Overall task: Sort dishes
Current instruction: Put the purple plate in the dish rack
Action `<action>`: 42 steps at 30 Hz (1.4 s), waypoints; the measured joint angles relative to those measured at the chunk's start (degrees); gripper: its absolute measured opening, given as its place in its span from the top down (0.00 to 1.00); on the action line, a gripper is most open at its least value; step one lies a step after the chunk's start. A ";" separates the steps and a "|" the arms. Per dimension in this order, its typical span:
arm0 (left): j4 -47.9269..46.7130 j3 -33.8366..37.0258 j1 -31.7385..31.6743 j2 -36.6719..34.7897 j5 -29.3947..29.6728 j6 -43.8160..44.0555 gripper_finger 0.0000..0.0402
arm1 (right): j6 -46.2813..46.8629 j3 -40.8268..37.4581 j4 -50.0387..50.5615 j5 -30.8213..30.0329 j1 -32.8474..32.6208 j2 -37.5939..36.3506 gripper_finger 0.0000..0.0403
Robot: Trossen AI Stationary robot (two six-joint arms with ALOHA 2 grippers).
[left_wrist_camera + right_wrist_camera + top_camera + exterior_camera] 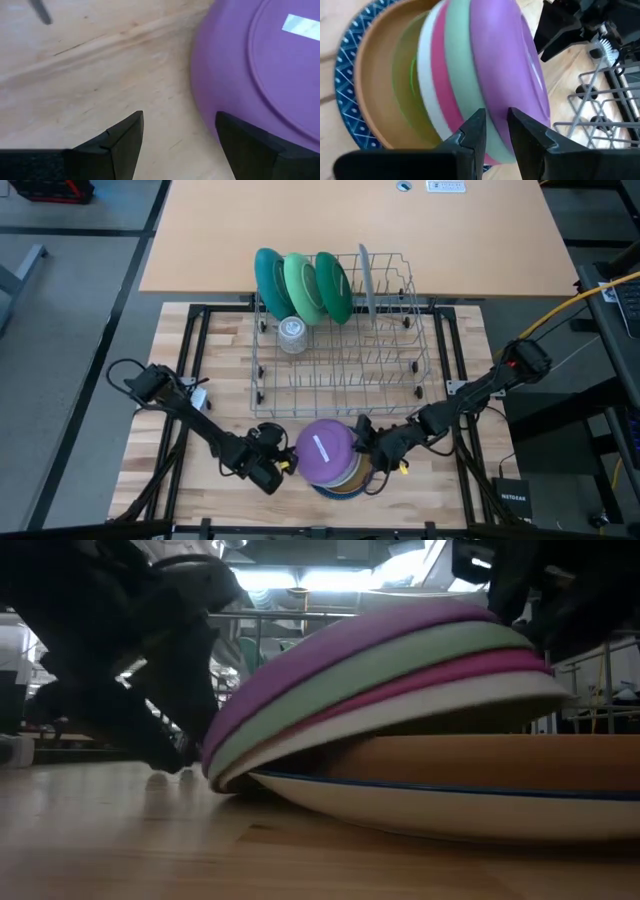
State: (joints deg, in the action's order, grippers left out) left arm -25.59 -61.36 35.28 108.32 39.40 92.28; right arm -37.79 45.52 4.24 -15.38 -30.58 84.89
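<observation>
Stack: we see upside-down bowls, purple on top, tilted at the table's front edge.
Right gripper: clamped on the stack's rim.
Left gripper: fingers apart, beside the purple bowl.

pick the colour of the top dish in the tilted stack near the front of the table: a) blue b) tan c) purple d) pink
c, the purple dish lies on top of the stack, with pale green, pink and white ones under it in the low view. The right gripper pinches the edge of the tilted dishes, and the left gripper stands open beside the purple one.
</observation>
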 joint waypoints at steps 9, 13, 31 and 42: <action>3.31 0.10 -0.98 0.77 -0.96 -2.74 0.40 | -0.01 0.04 -1.38 0.43 0.49 0.95 0.78; 4.99 0.16 -1.00 0.84 -1.54 -2.79 0.40 | -0.05 0.04 -1.43 0.46 0.48 0.95 0.78; 5.94 0.19 -1.00 0.93 -1.68 -0.70 0.40 | -7.89 -0.09 -5.59 2.10 0.45 1.13 0.78; 5.93 0.13 -1.13 0.97 -1.22 -0.49 0.40 | -10.94 -0.02 -9.93 0.86 0.52 1.09 0.78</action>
State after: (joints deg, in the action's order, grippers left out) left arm -19.66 -61.23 34.15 109.30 38.18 91.79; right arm -48.74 45.50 -5.69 -14.52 -30.06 85.97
